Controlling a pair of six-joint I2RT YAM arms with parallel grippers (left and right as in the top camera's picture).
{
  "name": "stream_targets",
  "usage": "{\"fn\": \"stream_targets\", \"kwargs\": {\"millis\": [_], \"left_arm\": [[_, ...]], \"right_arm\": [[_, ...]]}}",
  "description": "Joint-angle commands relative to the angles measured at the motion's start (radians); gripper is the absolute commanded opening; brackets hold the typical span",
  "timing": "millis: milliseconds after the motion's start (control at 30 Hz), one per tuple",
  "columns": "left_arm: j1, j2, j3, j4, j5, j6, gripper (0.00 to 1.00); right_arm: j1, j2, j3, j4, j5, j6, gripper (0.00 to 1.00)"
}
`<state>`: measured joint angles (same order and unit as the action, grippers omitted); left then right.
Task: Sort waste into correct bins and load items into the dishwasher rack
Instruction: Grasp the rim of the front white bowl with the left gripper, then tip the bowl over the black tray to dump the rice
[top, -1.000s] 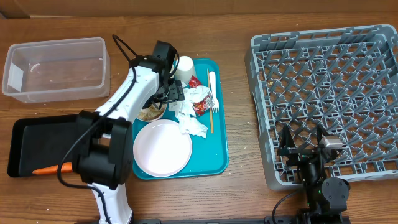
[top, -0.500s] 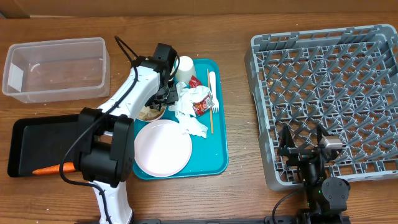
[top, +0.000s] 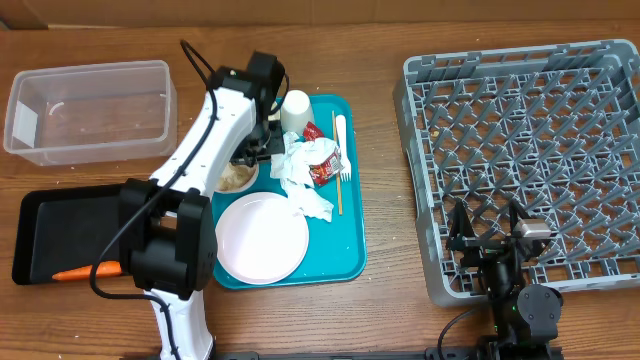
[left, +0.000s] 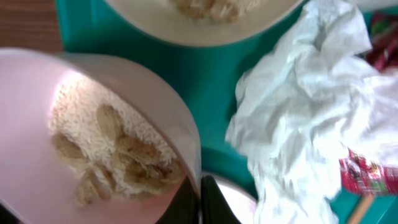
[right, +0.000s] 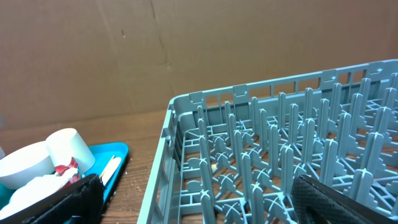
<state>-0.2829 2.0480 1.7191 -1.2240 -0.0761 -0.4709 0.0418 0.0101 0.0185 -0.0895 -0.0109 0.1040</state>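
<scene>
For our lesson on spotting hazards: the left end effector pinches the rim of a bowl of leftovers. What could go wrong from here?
1. The left end effector grips only the thin rim of the bowl. The bowl might slip or tip, spilling the rice and scraps onto the teal tray.
2. The crumpled napkin lies close beside the bowl and could snag and be dragged along.

A: Teal serving tray (top: 352, 225)?
B: Directly beneath the left pincer (left: 200, 194), running off to its right.
A: Else?
B: Wooden table (top: 385, 310) under everything. Brown cardboard wall (right: 93, 56) well beyond the pincer.
</scene>
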Motion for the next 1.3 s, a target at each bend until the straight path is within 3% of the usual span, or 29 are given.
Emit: {"fn": "stream_targets", "kwargs": {"millis": [0, 200, 433, 600, 800, 967, 1133, 1267], "left_arm": [[0.028, -0.012, 0.169, -0.119, -0.012, -0.010, 0.04], [0.200, -0.173, 0.237, -0.227, 0.104, -0.010, 0.04], [0.576, -0.275, 0.229, -0.298, 0.460, 0.181, 0.04], [0.750, -0.275, 0.123, -0.293, 0.660, 0.316, 0.04], [0.995, -0.275, -0.151, -0.121, 0.975, 0.431, 0.04], [1.176, -0.275, -0.338, -0.010, 1.130, 0.452, 0.04], [1.275, -0.269, -0.462, 0.077, 1.404, 0.493, 0.04], [1.296, -0.223, -0.496, 0.097, 1.412, 0.481, 0.04]], "right_arm": [[0.002, -0.007, -0.010, 0.005, 0.010, -0.007, 1.00], [0.002, -0.007, -0.010, 0.005, 0.010, -0.007, 1.00], [0.002, -0.007, -0.010, 0.005, 0.010, -0.007, 1.00], [0.002, -0.007, -0.010, 0.005, 0.010, -0.007, 1.00], [0.002, -0.007, -0.010, 0.005, 0.010, -0.007, 1.00], [0.002, -0.007, -0.010, 0.005, 0.010, -0.007, 1.00], [0.002, -0.007, -0.010, 0.005, 0.010, -0.007, 1.00], [0.002, -0.007, -0.010, 0.005, 0.010, -0.007, 1.00]]}}
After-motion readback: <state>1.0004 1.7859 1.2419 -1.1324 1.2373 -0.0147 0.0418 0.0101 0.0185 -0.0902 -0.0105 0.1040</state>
